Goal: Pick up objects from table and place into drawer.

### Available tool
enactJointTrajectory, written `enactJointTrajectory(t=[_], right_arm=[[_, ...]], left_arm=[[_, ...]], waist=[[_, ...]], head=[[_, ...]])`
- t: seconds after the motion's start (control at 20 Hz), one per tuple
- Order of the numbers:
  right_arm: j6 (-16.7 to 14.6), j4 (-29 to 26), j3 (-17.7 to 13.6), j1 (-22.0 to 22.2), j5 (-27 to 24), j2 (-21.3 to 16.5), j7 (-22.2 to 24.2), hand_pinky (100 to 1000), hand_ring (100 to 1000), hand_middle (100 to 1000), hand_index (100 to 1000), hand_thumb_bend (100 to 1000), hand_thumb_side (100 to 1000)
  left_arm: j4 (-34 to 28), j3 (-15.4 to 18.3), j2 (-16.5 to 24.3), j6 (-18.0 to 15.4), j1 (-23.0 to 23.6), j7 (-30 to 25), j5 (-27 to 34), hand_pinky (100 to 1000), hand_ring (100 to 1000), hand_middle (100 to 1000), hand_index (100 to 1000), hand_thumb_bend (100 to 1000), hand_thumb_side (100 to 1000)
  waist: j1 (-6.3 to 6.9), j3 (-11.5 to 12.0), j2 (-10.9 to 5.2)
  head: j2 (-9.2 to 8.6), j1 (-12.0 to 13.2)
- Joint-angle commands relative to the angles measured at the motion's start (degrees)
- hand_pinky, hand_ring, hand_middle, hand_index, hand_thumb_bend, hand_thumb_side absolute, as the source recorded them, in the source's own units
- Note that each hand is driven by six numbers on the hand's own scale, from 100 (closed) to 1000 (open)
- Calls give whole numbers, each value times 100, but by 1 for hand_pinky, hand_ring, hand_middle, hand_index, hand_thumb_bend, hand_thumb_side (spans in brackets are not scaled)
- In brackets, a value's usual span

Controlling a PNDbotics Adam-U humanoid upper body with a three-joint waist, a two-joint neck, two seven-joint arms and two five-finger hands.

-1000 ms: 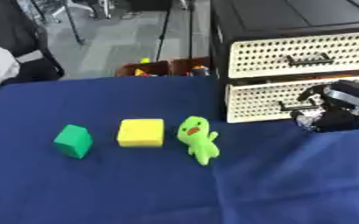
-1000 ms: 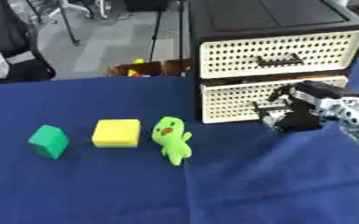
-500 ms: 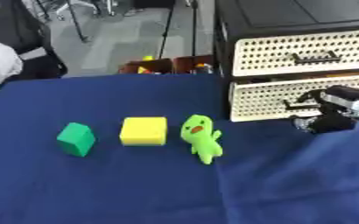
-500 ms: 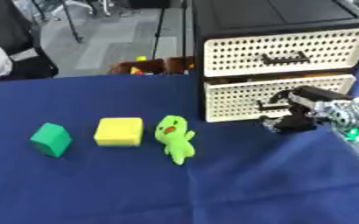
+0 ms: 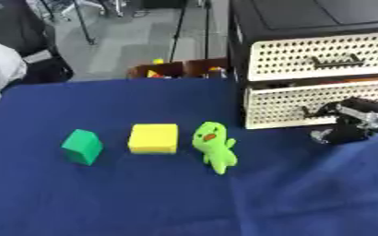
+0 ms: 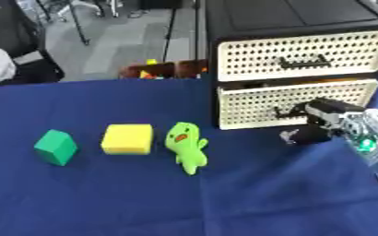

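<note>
Three objects lie in a row on the blue worktop (image 5: 103, 203), well left of the right robot hand (image 6: 320, 123): a green block (image 5: 82, 146), a yellow block (image 5: 153, 138) and a green toy figure (image 5: 214, 147), with gaps between them. Bare cloth spreads below them. The hand is at the lower drawer (image 5: 317, 102), which juts slightly out; its fingers seem curled at the handle, though I cannot tell.

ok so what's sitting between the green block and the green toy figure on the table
The yellow block lies between the green block and the green toy figure, apart from both; the left eye view shows it.
</note>
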Motion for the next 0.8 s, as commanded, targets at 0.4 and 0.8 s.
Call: enactJointTrajectory(t=[0.4,0.8], right_arm=[[13,-416,-82,138,-79,-256,31,100,201,187,815,236,671],[144,-918,-202,500,-172,-412,106,100,200,187,800,221,676]], left_arm=[[-91,-3,60,10,-92,-15,23,542,638,634,896,290,926],[-91,8,74,8,-110,3,19,543,639,634,897,290,925]], waist=[[-8,-77,-61],[-14,-148,-63]], head=[[-61,-5],[-71,17]])
